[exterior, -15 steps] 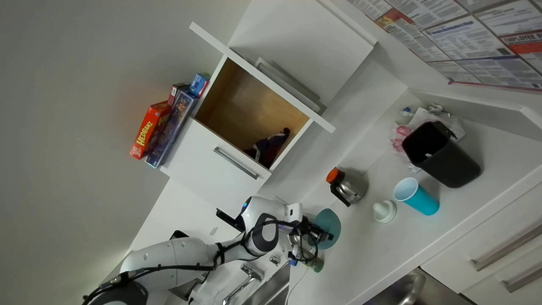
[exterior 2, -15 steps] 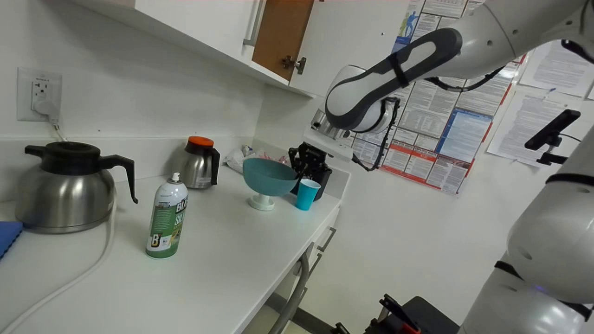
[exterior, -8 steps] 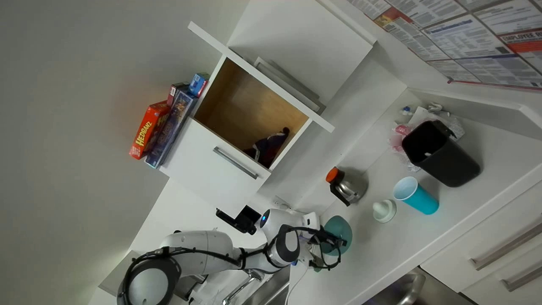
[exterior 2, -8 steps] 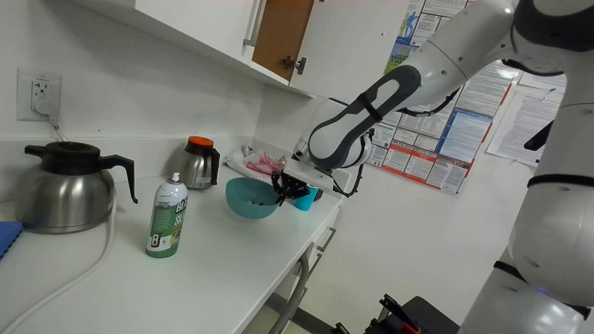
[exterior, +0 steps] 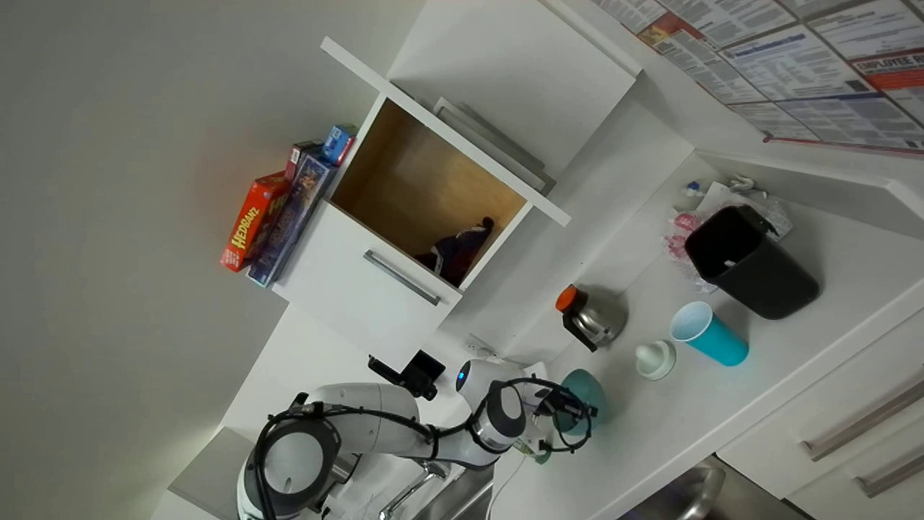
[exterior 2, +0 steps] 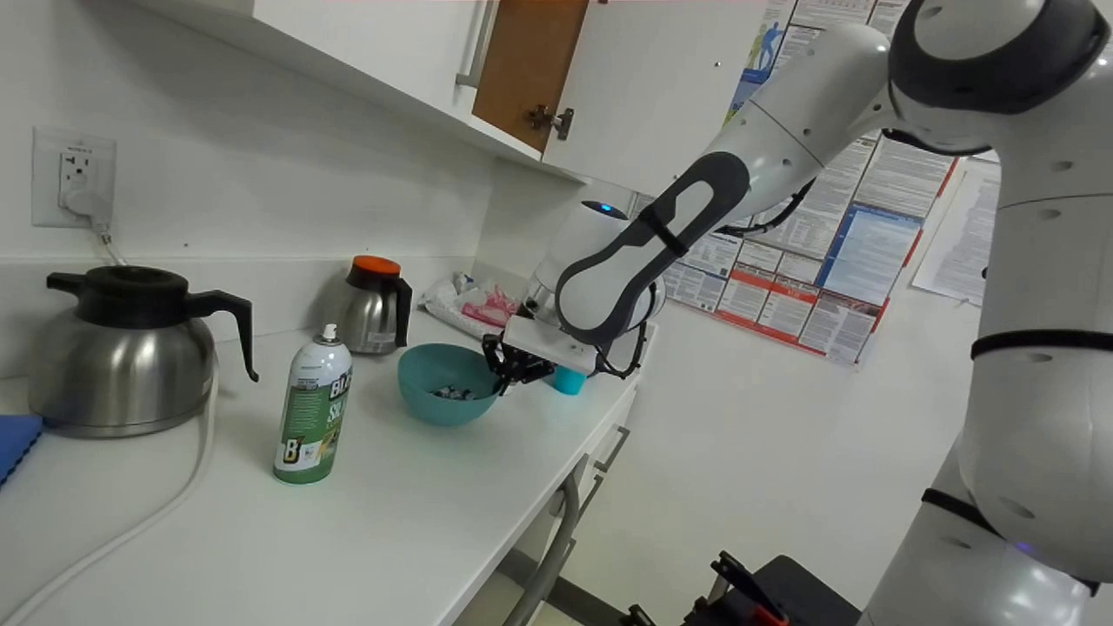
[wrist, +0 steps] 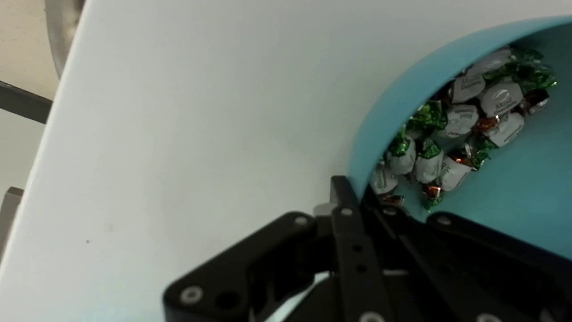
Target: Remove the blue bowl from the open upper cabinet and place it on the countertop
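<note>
Since half a second before, the blue bowl [exterior 2: 439, 413] had shifted lower and toward the side of the spray can [exterior 2: 315, 409] in an exterior view, and the arm [exterior 2: 696, 204] had moved along with it. It was out of the upper cabinet [exterior: 426, 170] and over the countertop [exterior 2: 348, 548]; whether its base touched the surface could not be told. Round, plain and teal-blue, it held wrapped sweets [wrist: 460, 120], white with green and copper twists, gathered toward one side. Its rim ran between the fingers [wrist: 351, 232], one outside the wall and one inside, and the gripper [wrist: 355, 190] was narrow, pinched on it.

Close by, the spray can stood upright, near the bowl but apart from it, and a small steel jug [exterior 2: 369, 317] with an orange lid stood farther back. Behind the gripper, the light-blue cup [exterior 2: 569, 381] was partly hidden; in an exterior view it stood near a small white object [exterior: 655, 360] with a round base and a black bin [exterior: 761, 271]. Farther off stood a larger steel jug [exterior 2: 139, 365]. Higher up, the cabinet's door was swung out, and a dark bundle [exterior: 462, 249] lay inside
</note>
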Motion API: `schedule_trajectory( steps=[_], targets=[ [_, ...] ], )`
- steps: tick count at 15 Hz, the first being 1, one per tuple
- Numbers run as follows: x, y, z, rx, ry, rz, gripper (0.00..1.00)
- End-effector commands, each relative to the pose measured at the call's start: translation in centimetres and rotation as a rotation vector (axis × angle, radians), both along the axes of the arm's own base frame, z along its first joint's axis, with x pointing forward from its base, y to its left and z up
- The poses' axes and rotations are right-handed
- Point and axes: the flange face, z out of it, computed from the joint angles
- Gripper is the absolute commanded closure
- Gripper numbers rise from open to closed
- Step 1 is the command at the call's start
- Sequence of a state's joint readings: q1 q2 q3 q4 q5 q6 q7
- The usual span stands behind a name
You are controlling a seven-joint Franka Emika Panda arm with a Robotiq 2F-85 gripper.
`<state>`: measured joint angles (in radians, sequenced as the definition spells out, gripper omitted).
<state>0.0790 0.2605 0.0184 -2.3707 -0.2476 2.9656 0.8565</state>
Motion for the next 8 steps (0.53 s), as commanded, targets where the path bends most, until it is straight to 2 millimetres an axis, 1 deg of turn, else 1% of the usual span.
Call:
schedule_trajectory(
  steps=[1, 2, 3, 5, 6, 8],
  targets=[
    [2.0, 1.2, 0.2, -0.014, -0.009, 0.007, 0.7],
    [2.3, 1.5, 0.1, -0.014, -0.006, 0.012, 0.7],
    [2.5, 1.9, 0.2, -0.008, -0.004, 0.017, 0.64],
    [2.8, 2.3, 0.9, 0.005, -0.003, 0.017, 0.51],
    [2.8, 2.4, 1.3, 0.015, 0.002, 0.015, 0.42],
    [2.6, 2.5, 2.7, 0.042, 0.022, -0.004, 0.27]
  ],
)
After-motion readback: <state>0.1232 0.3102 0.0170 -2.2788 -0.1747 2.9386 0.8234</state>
